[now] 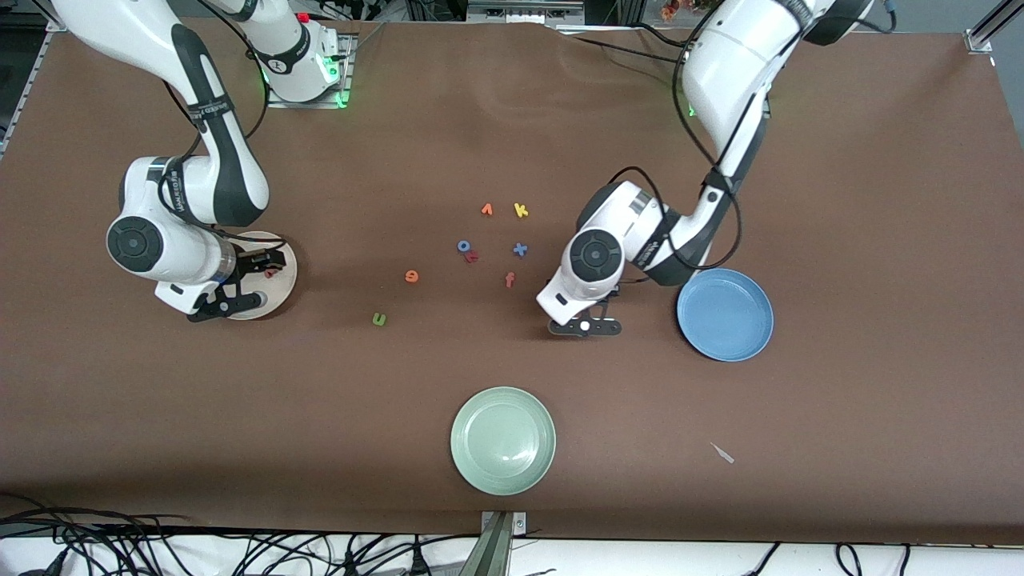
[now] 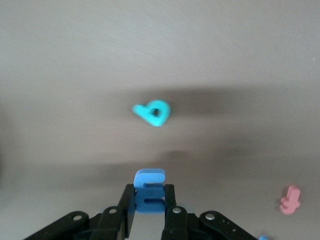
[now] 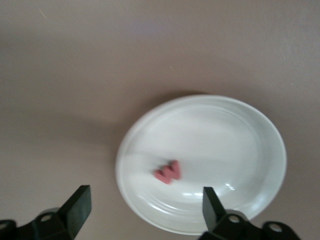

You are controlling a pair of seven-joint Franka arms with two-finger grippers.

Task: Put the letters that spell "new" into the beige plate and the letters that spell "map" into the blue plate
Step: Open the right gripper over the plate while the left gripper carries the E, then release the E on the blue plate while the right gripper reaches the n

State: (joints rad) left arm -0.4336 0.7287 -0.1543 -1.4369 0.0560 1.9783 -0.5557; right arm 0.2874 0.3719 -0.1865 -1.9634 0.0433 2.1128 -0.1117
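Only the salmon-pink w [image 3: 168, 172] lies in the beige plate [image 3: 240, 130].

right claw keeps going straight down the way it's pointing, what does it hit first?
Most likely the beige plate. The right claw hangs open, pointing down over it, the pink w lying in the plate just ahead of the fingertips. Depth is unclear, so it could meet the w or the plate's rim first.
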